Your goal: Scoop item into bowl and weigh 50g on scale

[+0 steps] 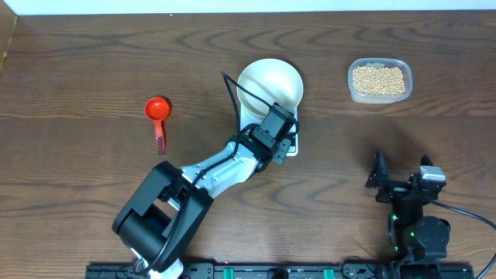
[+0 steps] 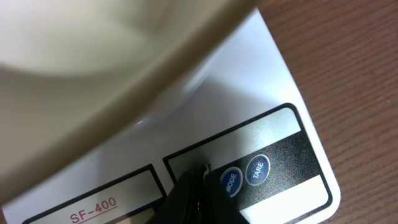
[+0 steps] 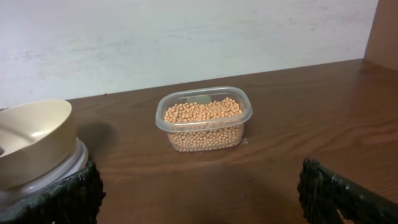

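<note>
The bowl (image 1: pixel 270 84) sits on the scale (image 2: pixel 264 74), a little back from the middle of the table (image 1: pixel 77 62). From above, the bowl covers only the back part of the scale; the front part sticks out past it, partly hidden by the left arm. The bowl's inside shows plain white.

The left arm reaches in from the near edge, and the left claw (image 2: pixel 198 185) is down over the scale's front strip. Its fingers are pressed together with nothing between them. In the left wrist view the dark tip lies on or just above the front panel, just left of the MODE button (image 2: pixel 231 182). I cannot tell whether it actually touches. The TARE button (image 2: pixel 257 170) is just beyond that, to the right. The bowl's rim hangs blurred over the top of this view.

The beans (image 1: pixel 379 80) are all in a clear tub (image 1: pixel 353 87), off to the right of the bowl and well apart from it, toward the back of the table. They fill it almost to the rim.

The right claw (image 3: pixel 199 168) is at the near right of the table with its fingers spread wide, holding nothing. It faces the tub across bare wood, with the bowl at the left edge of its view.

A red scoop (image 1: pixel 158 112) lies on the table, well to the left of the scale, cup end toward the back and handle toward the near edge. Neither arm is touching it.
</note>
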